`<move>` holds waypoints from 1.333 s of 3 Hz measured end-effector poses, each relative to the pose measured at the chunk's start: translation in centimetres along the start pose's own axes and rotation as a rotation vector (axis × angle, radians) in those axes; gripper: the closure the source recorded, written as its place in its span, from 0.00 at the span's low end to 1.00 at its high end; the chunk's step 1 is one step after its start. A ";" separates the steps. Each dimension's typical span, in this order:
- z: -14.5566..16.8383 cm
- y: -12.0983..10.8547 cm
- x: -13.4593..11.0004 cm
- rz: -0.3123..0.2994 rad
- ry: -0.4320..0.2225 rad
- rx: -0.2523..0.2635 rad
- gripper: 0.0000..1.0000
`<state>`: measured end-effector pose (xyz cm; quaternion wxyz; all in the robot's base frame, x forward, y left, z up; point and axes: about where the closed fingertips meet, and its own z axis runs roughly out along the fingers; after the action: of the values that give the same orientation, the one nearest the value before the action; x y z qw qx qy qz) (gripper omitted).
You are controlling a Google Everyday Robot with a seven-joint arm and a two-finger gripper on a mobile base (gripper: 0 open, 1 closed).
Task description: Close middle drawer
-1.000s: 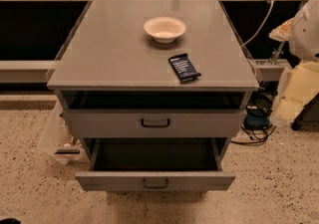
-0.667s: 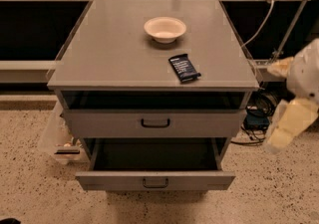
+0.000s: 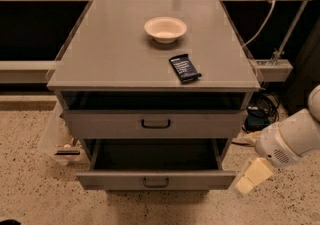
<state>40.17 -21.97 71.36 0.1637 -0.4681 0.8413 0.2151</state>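
Note:
The middle drawer is pulled out towards me. It has a low grey front, a small dark loop handle and a dark interior. Above it is the taller top drawer with a bigger handle, its front a little forward of the cabinet frame. The lowest drawer is hidden beneath the open one. My gripper is cream-coloured on a white arm. It hangs low at the right, just beside the right end of the middle drawer's front and touching it.
On the grey cabinet top stand a white bowl and a dark packet. Cables and a dark device lie on the floor right of the cabinet. A clear plastic bin stands at its left. The floor is speckled.
My arm has swung down and left, from beside the cabinet top to low beside the right front corner of the open middle drawer. The middle drawer has moved in slightly.

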 end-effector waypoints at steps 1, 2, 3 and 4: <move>5.7 -0.3 4.5 0.117 0.009 -0.066 0.00; 8.5 -0.5 7.9 0.208 0.025 -0.080 0.00; 8.8 -0.6 8.0 0.213 0.025 -0.082 0.00; 8.7 -0.5 7.7 0.194 0.016 -0.086 0.00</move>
<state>37.35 -23.27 60.18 0.1151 -0.3927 0.8740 0.2618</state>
